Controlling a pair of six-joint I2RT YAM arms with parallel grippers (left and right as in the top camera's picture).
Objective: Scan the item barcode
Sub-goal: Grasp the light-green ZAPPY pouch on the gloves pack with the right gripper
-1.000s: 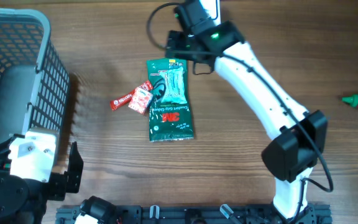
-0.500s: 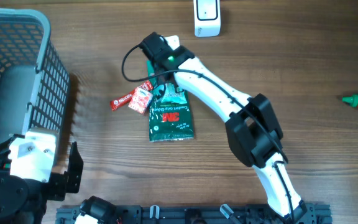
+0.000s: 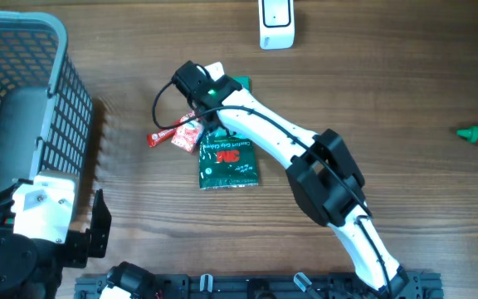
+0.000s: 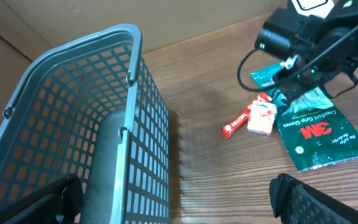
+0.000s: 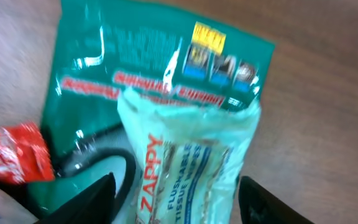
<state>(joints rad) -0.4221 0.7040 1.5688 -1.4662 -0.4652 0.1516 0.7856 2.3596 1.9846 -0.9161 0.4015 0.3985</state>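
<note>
Your wipes [image 5: 185, 168] lie mid-table on the gloves pack [image 3: 226, 162], with the scanner [image 3: 276, 25] at 1 o'clock; expect a light, soft pack in slick film, so take it across its short width; the right gripper [image 5: 176, 185] straddles it, jaws apart, though you cannot tell whether it pinches yet; the left gripper [image 4: 176, 193] gapes empty; the right wrist view shows the wipes plainly, while overhead the arm covers them.

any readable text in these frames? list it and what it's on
"3M" on the green glove pack.
"Comfort Grip Gloves", same pack.
"ZAPPY" on the pale wipes pack.
"FLUSHABLE TISSUE WIPES", same wipes pack.
Print on the red sachets: too small to read.
Red lettering at the glove pack's top: blurred.
</note>
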